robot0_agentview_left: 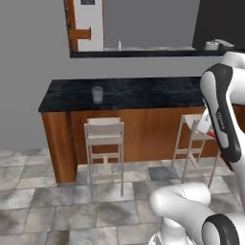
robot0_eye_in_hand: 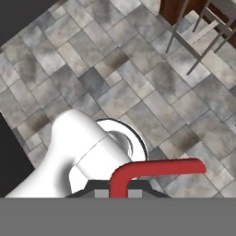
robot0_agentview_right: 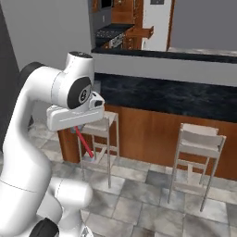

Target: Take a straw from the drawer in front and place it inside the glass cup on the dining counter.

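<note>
The gripper (robot0_eye_in_hand: 119,193) is clamped tight on the straw (robot0_eye_in_hand: 152,169), whose red shaft rises between the two fingertips and bends off sideways in the hand view, above grey floor tiles (robot0_eye_in_hand: 115,69). In the right base view the same red shaft hangs down and slants below the hand, well short of the counter. So the pick from the drawer looks finished, and the step in hand is the carry toward the cup. Past the arm stand two pale wooden stools (robot0_agentview_left: 104,143) pushed up against the dining counter (robot0_agentview_left: 143,93), its black stone top over a reddish-brown base. On that top, near its left end in the left base view, sits the glass cup (robot0_agentview_left: 97,94), upright and alone. The next move calls for driving and turning the base toward the counter with the arm held still, and only later bringing the straw's lower end above the cup's mouth, turning it near vertical, then lowering before letting go
</note>
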